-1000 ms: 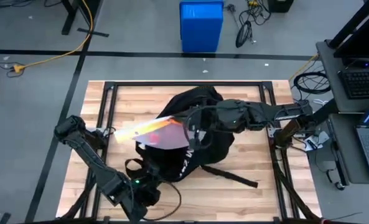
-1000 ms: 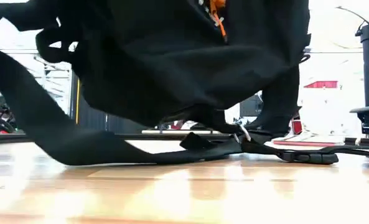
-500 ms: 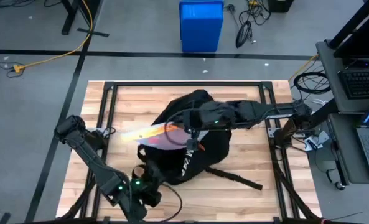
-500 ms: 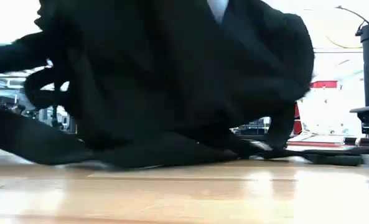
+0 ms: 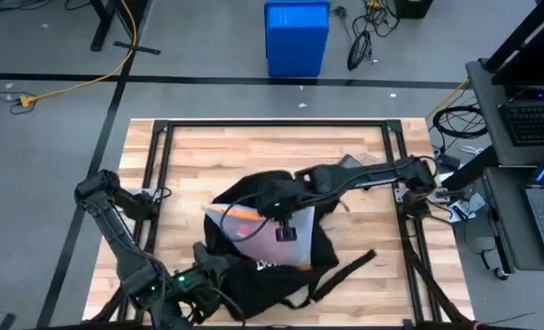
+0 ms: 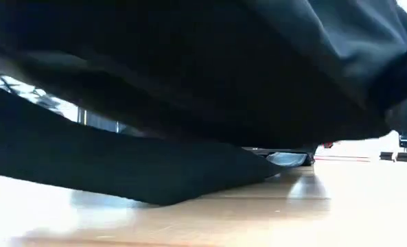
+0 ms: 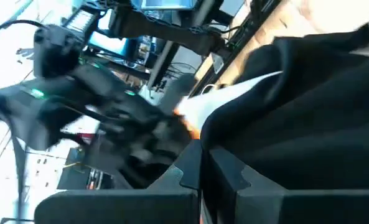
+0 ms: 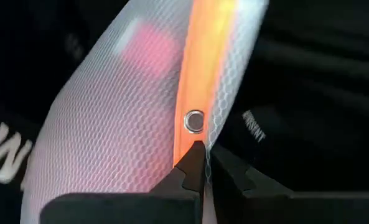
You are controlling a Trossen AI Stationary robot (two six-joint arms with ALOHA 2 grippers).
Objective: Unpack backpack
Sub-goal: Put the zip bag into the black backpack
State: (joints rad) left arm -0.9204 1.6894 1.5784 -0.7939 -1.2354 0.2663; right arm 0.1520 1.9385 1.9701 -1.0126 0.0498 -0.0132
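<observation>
Seen from the high view, the backpack (image 5: 272,252) lies slumped on the near-centre of the wooden table (image 5: 207,151), white lettering showing near its front edge and 1 strap (image 5: 345,273) trailing out toward the right side. A white mesh pouch with an orange edge (image 5: 253,223) protrudes from its open top. The right gripper (image 5: 285,218) reaches in from the right and sits over this pouch; the left gripper (image 5: 201,275) is at the pack's near-left corner, against the fabric.

Low view: black fabric (image 6: 210,62) fills the upper part of the frame, a fold resting on the tabletop (image 6: 258,219); neither gripper nor pouch shows.

Left wrist view: the left gripper (image 7: 204,180) has its 2 fingers drawn close together on black backpack fabric (image 7: 308,124), with the pouch's white and orange corner (image 7: 200,112) just beyond and the right arm (image 7: 97,106) blurred behind it.

Right wrist view: the right gripper (image 8: 203,168) is pinched nearly closed on the pouch's orange edge (image 8: 200,74), just beside a metal eyelet (image 8: 195,121); the mesh (image 8: 109,124) and white lettering (image 8: 4,149) on the pack lie behind.
</observation>
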